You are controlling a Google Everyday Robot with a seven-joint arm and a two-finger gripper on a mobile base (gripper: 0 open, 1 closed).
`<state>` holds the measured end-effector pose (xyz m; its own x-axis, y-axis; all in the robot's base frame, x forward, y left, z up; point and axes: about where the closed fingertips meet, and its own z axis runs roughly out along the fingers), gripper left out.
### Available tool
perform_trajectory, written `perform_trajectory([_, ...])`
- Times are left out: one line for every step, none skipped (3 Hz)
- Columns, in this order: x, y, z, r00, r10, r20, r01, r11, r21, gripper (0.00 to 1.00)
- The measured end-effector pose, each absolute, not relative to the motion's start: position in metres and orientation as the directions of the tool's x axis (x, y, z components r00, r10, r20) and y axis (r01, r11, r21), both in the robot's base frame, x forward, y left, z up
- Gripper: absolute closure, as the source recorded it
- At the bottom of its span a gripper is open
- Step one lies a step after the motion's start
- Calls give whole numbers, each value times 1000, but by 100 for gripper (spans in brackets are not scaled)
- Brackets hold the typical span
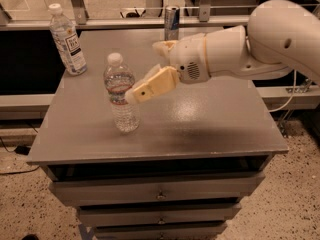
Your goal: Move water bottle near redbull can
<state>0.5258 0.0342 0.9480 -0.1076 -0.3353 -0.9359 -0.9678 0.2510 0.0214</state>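
The water bottle [120, 94], clear and ribbed with a white cap and a thin red-and-blue band, stands upright on the left middle of the grey cabinet top [200, 124]. The redbull can [171, 22], slim and blue-and-silver, stands at the back edge of the top, near its middle. My gripper [133, 95] reaches in from the right on a white arm, and its cream fingers [152, 85] are wide open, the near one reaching in front of the bottle's right edge and the other well short of it. Any contact between the fingertips and the bottle is hard to make out.
A second clear bottle with a large white label [67, 39] stands at the back left corner. The cabinet has drawers [160, 191] below its front edge. A metal rail and dark shelving run behind the top.
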Motion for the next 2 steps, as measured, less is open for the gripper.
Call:
perform_trajectory([532, 64, 937, -50, -268, -962, -981, 196, -4, 0])
perform_trajectory([533, 77, 928, -28, -218, -976, -985, 172, -10, 0])
